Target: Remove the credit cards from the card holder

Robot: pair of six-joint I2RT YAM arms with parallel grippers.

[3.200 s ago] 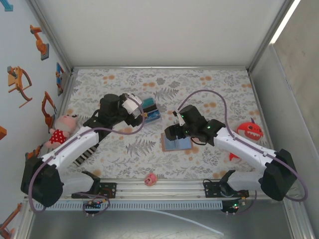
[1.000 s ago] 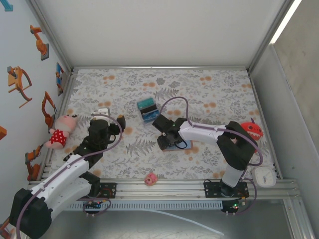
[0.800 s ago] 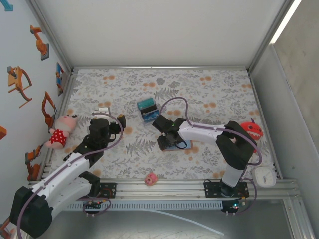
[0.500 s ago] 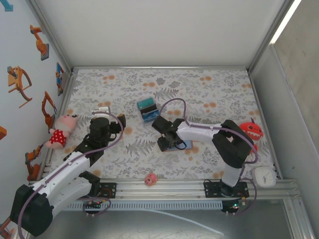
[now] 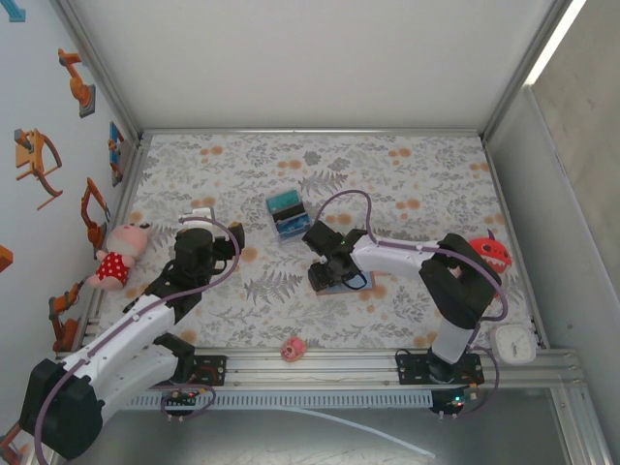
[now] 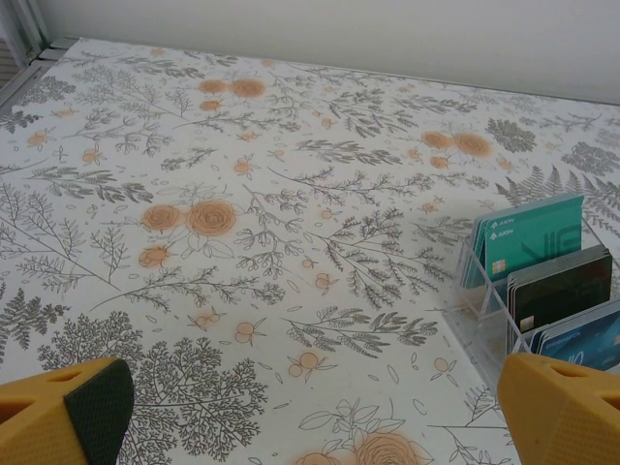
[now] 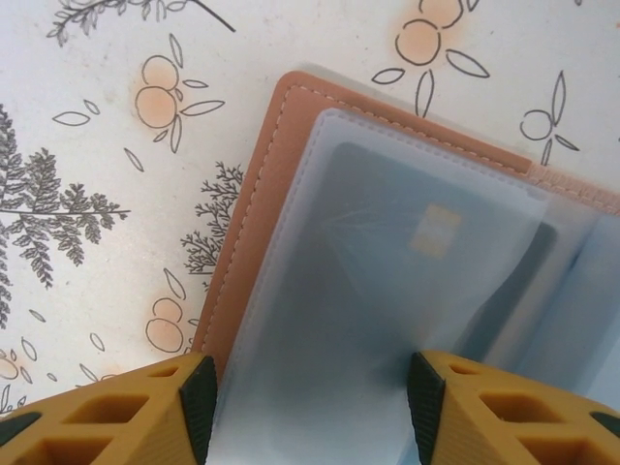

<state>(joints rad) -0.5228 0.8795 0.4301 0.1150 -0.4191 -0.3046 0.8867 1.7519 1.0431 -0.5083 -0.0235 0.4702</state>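
Both parted, left pincer [image 6: 310, 417] spread wide, right pincer [image 7: 305, 407] half-open astride card holder [image 7: 254, 194]

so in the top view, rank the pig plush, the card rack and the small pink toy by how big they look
1. pig plush, largest
2. card rack, somewhat smaller
3. small pink toy, clearly the smallest

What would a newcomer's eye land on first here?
The right gripper hangs over the open tan card holder mid-table, a dark card showing through its clear sleeve. Beyond it, a clear rack holds teal and dark cards upright; a red shark toy sits at the right edge.
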